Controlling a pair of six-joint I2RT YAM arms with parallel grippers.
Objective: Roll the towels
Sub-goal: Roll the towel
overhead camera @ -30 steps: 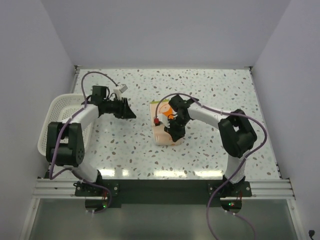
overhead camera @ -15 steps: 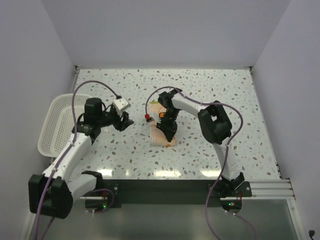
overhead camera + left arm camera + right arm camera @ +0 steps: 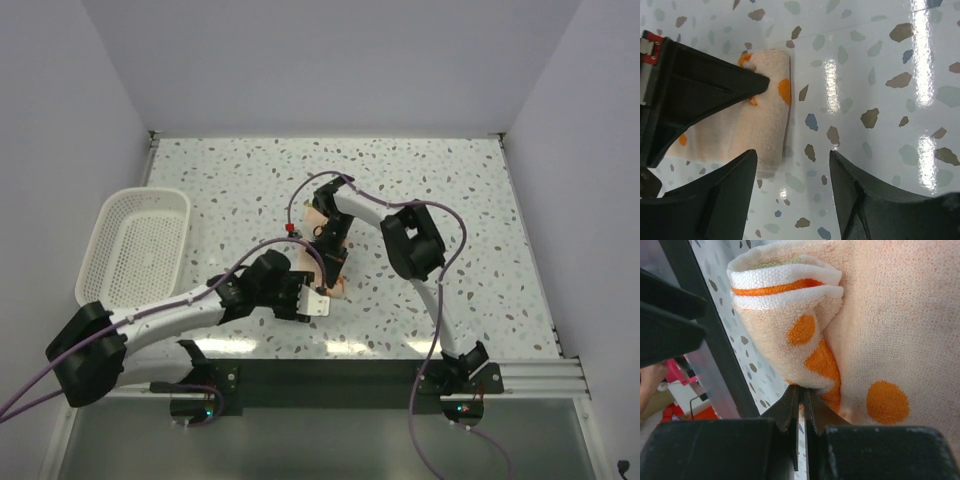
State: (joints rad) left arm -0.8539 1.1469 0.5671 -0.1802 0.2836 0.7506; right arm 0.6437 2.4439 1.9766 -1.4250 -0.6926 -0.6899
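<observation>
Two pincers, both down at the towel (image 3: 767,125), which lies near the mid of the table (image 3: 450,180), a bit toward my side. L pincer (image 3: 792,155) is spread wide w/ nothing in it. Its gap sits over bare tabletop just beside the towel's rolled edge, one finger close to the roll's end. R pincer (image 3: 801,390) is squeezed to a thin slit, tips nipping the lower edge of a folded flap of the cloth. Towel is peach w/ orange spots, plus an orange stripe and cream band at the fold. Tabletop is white terrazzo w/ grey, brown and blue flecks, glossy, w/ bright streaks of glare along the near edge. White mesh basket (image 3: 150,193) sits at the L edge, well apart from the towel. Plain pale walls (image 3: 320,60) on three sides; black rail (image 3: 330,375) runs along the front by my bases
</observation>
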